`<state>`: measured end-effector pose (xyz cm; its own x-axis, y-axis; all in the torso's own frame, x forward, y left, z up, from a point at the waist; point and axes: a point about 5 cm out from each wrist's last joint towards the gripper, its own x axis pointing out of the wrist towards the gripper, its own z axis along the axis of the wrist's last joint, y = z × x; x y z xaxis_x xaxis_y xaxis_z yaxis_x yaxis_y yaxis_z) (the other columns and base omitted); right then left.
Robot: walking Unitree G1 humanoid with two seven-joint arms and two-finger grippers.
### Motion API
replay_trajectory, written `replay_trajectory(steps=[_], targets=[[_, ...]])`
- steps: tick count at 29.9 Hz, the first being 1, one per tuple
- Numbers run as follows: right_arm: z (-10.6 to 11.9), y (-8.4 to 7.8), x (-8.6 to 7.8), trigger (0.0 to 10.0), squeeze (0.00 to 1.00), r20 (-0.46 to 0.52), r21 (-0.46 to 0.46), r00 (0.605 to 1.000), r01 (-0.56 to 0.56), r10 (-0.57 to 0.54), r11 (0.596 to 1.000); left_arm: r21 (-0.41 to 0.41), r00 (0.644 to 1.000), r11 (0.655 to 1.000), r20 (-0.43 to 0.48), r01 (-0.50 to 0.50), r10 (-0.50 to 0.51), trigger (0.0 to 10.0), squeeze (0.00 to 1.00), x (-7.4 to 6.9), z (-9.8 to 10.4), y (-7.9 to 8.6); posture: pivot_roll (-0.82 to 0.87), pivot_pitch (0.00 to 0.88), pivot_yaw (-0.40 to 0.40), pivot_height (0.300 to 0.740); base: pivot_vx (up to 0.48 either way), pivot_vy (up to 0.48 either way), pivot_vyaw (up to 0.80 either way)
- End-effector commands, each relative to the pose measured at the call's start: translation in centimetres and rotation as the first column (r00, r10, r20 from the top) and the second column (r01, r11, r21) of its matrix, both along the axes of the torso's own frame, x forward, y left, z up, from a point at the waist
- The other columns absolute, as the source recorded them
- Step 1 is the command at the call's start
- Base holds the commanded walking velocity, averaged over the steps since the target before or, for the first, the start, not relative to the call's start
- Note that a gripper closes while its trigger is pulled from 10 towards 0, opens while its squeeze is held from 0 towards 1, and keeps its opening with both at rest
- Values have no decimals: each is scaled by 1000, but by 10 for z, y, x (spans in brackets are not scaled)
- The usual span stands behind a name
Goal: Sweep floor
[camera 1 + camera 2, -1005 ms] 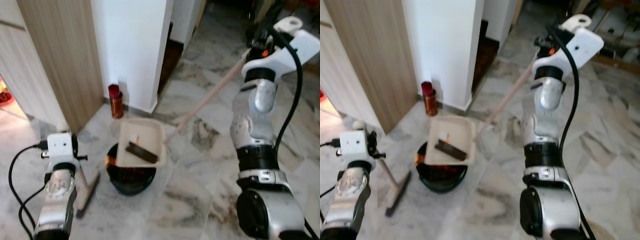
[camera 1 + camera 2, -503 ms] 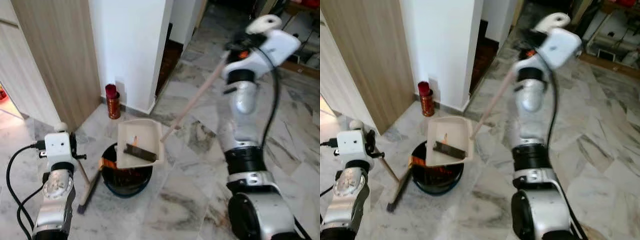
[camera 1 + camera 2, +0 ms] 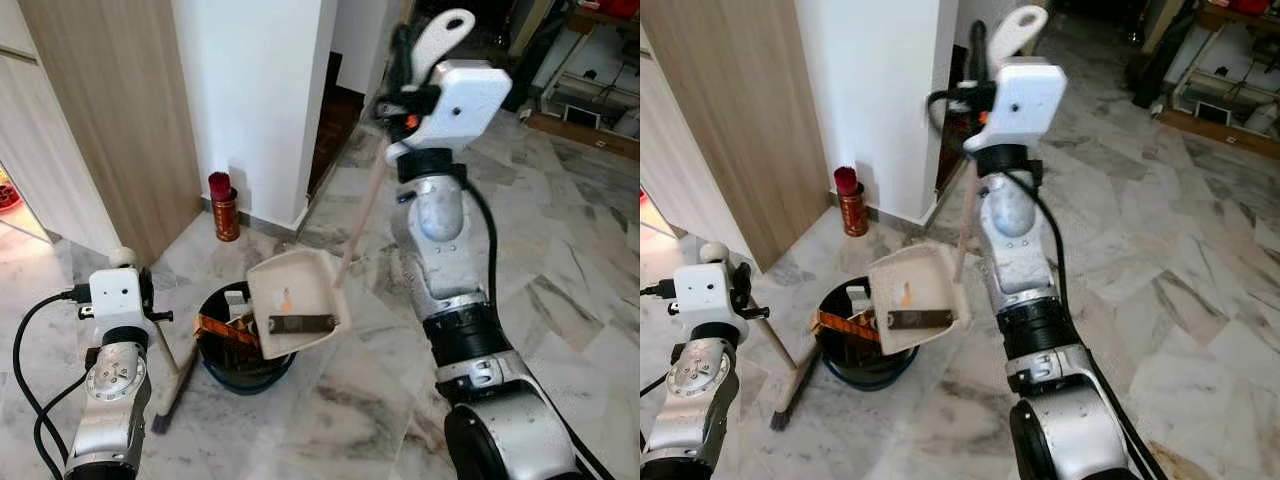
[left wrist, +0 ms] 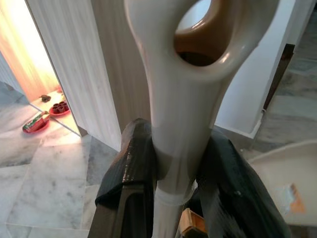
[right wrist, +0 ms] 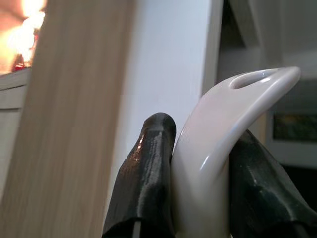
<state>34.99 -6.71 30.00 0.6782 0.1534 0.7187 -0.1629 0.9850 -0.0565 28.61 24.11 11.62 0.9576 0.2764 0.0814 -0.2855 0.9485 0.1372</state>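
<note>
Swung inward, right jaws [image 5: 198,168] grip tilted dustpan [image 3: 297,300] over bucket [image 3: 240,352]; left jaws [image 4: 173,168] grip broom [image 3: 172,375].

A cream dustpan [image 3: 297,300] on a long handle tilts over a dark bin [image 3: 243,352], beside a leaning broom [image 3: 170,385].

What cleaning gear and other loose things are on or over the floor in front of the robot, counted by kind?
Brooms: 1, its handle clamped in the left gripper
Dustpans: 1, tilted over the bucket, its handle clamped in the right gripper
Buckets: 1
Red cans: 1
Total: 4
</note>
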Motion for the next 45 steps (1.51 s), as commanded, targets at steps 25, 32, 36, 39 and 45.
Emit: replay_trajectory(steps=[25, 32, 36, 39, 45], targets=[[20, 70, -67, 10000, 0, 332, -204, 883, -278, 333, 939, 20, 994, 998, 97, 56, -58, 10000, 0, 0, 16, -10, 227, 89, -125, 740, 0, 0, 0], [18, 76, -72, 10000, 0, 341, -248, 867, -290, 363, 925, 19, 993, 998, 97, 59, -61, 10000, 0, -1, 16, -11, 224, 91, -125, 740, 0, 0, 0], [18, 76, -72, 10000, 0, 347, -272, 867, -272, 358, 923, 19, 993, 998, 97, 59, -61, 10000, 0, -1, 16, -11, 224, 91, -125, 740, 0, 0, 0], [17, 74, -70, 10000, 0, 349, -281, 875, -244, 336, 928, 19, 993, 998, 97, 59, -61, 10000, 0, -1, 16, -11, 226, 91, -124, 740, 0, 0, 0], [18, 61, -54, 10000, 0, 366, -345, 910, -60, 193, 937, 21, 993, 998, 95, 62, -64, 10000, 0, -1, 15, -12, 223, 92, -123, 740, 0, 0, 0]])
